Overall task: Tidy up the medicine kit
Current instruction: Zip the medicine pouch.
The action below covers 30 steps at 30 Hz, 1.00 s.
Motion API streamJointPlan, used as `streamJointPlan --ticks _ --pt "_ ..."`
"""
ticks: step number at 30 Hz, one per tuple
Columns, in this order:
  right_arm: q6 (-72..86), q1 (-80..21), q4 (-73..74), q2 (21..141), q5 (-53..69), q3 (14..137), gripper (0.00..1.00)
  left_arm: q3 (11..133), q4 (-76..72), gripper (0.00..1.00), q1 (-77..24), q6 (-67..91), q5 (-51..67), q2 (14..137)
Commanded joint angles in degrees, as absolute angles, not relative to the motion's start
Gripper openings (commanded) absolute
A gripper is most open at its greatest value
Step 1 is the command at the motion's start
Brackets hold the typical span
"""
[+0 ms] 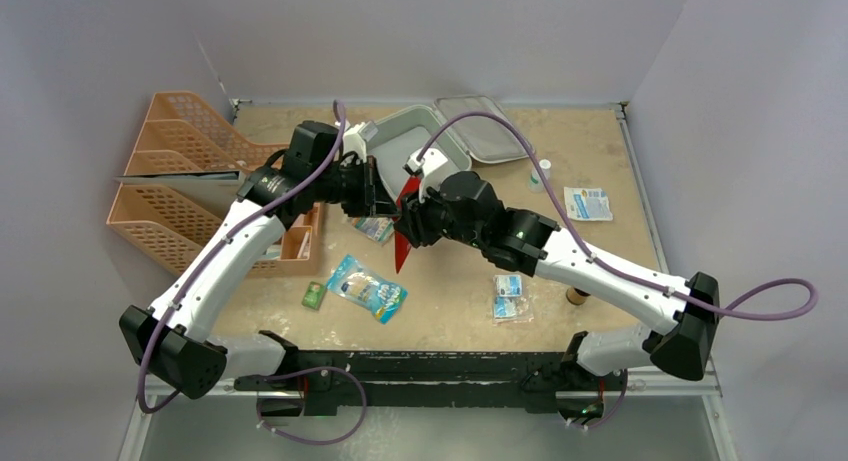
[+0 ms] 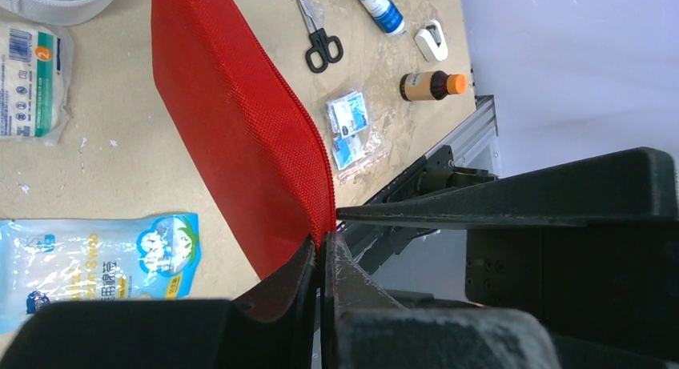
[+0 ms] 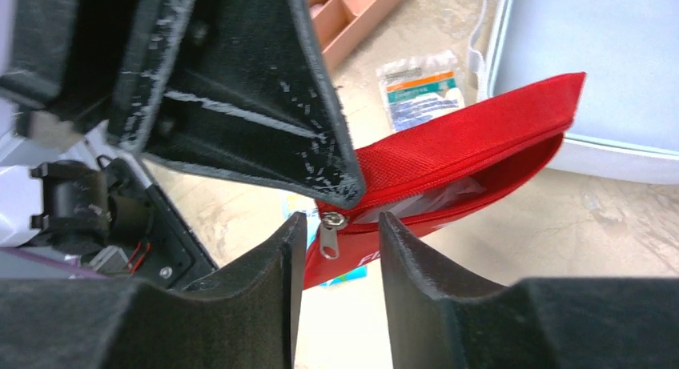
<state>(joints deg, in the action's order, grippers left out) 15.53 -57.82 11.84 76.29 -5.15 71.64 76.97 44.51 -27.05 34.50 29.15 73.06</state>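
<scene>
The medicine kit [image 1: 415, 146] lies open at the back middle, its pale lid [image 1: 490, 131] folded to the right; its wall shows in the right wrist view [image 3: 592, 57]. A flat red pouch [image 1: 404, 231] hangs in the air in front of it. My left gripper [image 2: 324, 241] is shut on the pouch's zip edge [image 2: 232, 113]. My right gripper [image 3: 340, 225] is open, with the pouch's metal zip pull [image 3: 330, 239] hanging between its fingers, untouched. The zip is partly open and a clear packet shows inside the pouch [image 3: 472, 137].
Orange mesh trays [image 1: 170, 171] stand at the left. On the table lie a blue swab packet [image 1: 366, 288], a gauze packet [image 2: 28, 81], scissors [image 2: 319, 37], a brown bottle [image 2: 432, 86], a white bottle [image 1: 541, 171] and small sachets [image 1: 509, 296].
</scene>
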Motion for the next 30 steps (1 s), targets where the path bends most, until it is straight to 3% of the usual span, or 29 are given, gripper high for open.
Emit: streamJointPlan --ticks 1,8,17,19,25,30 --pt "14.1 -58.5 13.2 76.6 -13.6 72.6 0.38 79.5 44.2 0.00 -27.0 35.0 28.8 72.2" --pt "12.6 -58.5 17.0 74.6 -21.5 72.0 0.21 79.7 45.6 0.00 -26.9 30.9 29.5 72.5" --pt "12.0 -58.5 16.0 75.1 -12.8 71.1 0.17 80.4 47.1 0.00 -26.9 27.9 31.1 74.0" --pt "10.8 -58.5 14.4 74.5 -8.3 70.0 0.20 80.5 47.3 0.00 -26.9 27.5 31.3 74.2" --pt "10.5 -58.1 11.9 72.2 2.5 68.2 0.41 80.3 47.0 0.00 -26.9 23.2 34.8 74.0" --pt "14.8 -55.1 12.8 72.5 8.7 69.0 0.44 78.7 43.4 0.00 -26.9 22.2 39.5 72.4"
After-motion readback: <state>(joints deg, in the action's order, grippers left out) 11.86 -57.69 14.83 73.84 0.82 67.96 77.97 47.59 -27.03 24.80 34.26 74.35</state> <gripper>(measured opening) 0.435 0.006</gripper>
